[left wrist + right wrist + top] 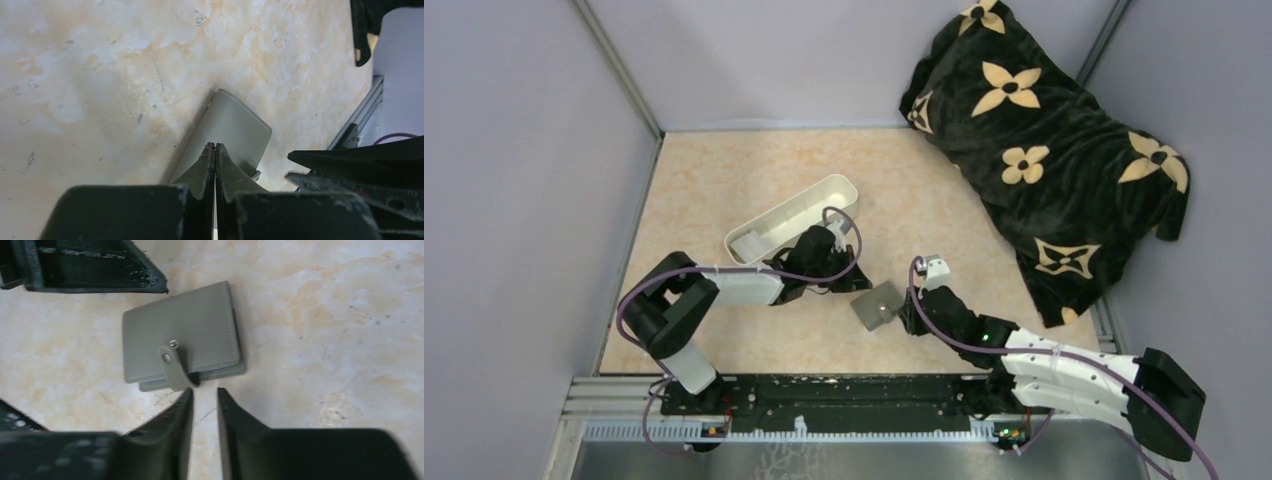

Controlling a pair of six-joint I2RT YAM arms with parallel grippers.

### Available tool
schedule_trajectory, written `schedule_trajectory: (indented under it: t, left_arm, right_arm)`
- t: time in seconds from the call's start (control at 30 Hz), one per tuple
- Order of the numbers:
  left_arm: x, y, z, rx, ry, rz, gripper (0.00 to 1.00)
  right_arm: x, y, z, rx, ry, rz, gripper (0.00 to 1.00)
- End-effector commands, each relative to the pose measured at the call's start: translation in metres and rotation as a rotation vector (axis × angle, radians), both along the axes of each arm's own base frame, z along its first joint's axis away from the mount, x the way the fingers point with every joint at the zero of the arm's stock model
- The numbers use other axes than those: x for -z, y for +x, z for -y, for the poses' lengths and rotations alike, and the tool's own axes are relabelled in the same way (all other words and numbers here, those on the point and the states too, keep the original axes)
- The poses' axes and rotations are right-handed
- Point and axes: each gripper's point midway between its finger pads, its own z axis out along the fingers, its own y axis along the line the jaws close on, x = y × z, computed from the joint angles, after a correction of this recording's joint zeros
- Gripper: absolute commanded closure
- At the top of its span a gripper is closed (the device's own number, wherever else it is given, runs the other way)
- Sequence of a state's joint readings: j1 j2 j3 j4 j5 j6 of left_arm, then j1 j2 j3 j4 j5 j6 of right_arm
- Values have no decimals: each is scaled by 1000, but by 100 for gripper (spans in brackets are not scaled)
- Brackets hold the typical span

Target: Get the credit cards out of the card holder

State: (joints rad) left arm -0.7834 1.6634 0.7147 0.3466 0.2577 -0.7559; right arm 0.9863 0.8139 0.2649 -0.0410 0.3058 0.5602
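**Closed card holder keeps its inside out of sight**

The card holder [182,335] lies shut, so its pockets are hidden. In the left wrist view, the left hand [215,146] covers its near edge. From above, the left arm [744,288] overlaps part of the white tray [799,210], and the blanket [1044,140] runs off the top edge.

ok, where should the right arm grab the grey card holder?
Probably the strap tab overhanging the edge facing the right gripper. The card holder lies flat and closed, so its faces give little purchase; come in low from that side, jaws across the tab.
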Motion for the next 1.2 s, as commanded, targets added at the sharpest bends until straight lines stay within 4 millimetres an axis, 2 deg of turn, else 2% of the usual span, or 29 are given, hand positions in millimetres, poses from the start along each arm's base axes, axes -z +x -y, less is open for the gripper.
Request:
schedule_trajectory:
  t: [0.0,0.07,0.13,0.3,0.43,0.57,0.83,1.17]
  left_arm:
    - [-6,0,15,69,68,92,100]
    - [-5,-5,19,90,98,104,100]
    - [-3,-10,21,104,110,108,100]
    - [7,-21,22,121,127,84,100]
    - [14,-30,21,128,139,67,100]
    - [10,-38,27,142,128,69,100]
    - [4,-65,45,204,116,55,100]
    - [11,-104,57,275,109,26,100]
  right_arm:
    - [-16,16,5,115,-23,21,83]
    - [-8,17,9,141,-50,2,94]
    - [-2,19,11,168,-62,-9,100]
    - [6,25,12,196,-95,-22,100]
    - [10,29,5,176,-66,-37,100]
    - [11,35,0,162,-75,-41,100]
    - [3,46,-8,156,-52,-30,100]
    - [-8,50,3,182,-23,-25,100]
